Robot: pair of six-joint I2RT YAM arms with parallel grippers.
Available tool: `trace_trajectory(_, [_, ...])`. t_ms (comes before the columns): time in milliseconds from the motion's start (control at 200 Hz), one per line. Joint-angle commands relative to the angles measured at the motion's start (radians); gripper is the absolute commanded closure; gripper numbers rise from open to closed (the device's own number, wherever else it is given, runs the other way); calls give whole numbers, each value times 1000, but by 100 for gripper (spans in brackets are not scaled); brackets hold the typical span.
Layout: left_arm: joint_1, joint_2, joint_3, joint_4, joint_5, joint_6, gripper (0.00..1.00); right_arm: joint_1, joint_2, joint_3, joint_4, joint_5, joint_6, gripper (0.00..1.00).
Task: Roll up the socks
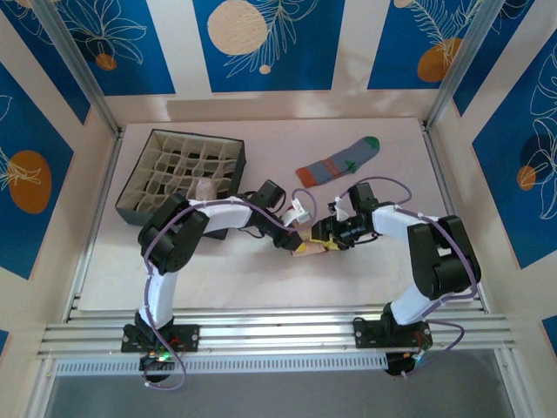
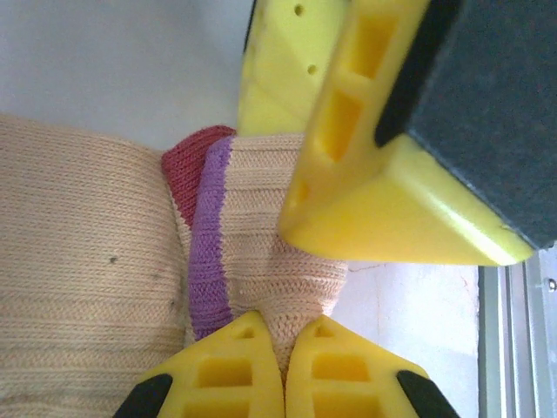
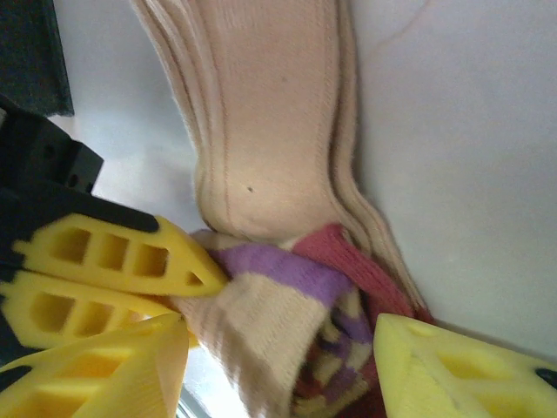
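The peach sock [image 1: 310,251] with a purple stripe and a maroon edge lies bunched on the table between both grippers. My left gripper [image 2: 285,353] is shut on a fold of this sock [image 2: 252,218]; its fingers [image 3: 113,257] also show from the right wrist. My right gripper [image 3: 278,383] is open, its yellow fingers [image 2: 383,218] on either side of the sock's bunched striped end [image 3: 287,322]. The rest of the sock [image 3: 278,113] stretches away flat. From above, the left gripper [image 1: 294,237] and the right gripper [image 1: 329,237] meet at the sock. A grey-blue sock [image 1: 338,163] with a green toe lies flat further back.
A dark organiser box [image 1: 239,161] with many small cells stands at the back left; one cell holds a pale rolled bundle [image 1: 204,186]. Bare white table [image 1: 261,279] lies in front of the grippers. Metal frame posts and rails edge the table.
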Motion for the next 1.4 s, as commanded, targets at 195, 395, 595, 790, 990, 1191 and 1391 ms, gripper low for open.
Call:
trace_trajectory(195, [33, 85, 26, -132, -47, -39, 100, 53, 61, -9, 68, -27, 27, 58])
trace_trajectory(395, [29, 36, -17, -65, -100, -15, 92, 97, 118, 47, -45, 96, 21, 91])
trace_trajectory(595, [-1, -134, -132, 54, -129, 149, 81, 103, 159, 91, -130, 173, 10, 95])
trace_trajectory(790, [-40, -350, -305, 256, -265, 274, 70, 106, 173, 103, -141, 164, 25, 96])
trace_trajectory(990, [-164, -455, -460, 488, -519, 444, 62, 118, 180, 125, -170, 166, 19, 96])
trace_trajectory(1191, [-284, -390, -472, 577, -786, 549, 57, 123, 200, 142, -180, 170, 17, 96])
trace_trajectory(1391, [-298, -310, -466, 631, -844, 541, 53, 146, 202, 140, -185, 172, 26, 97])
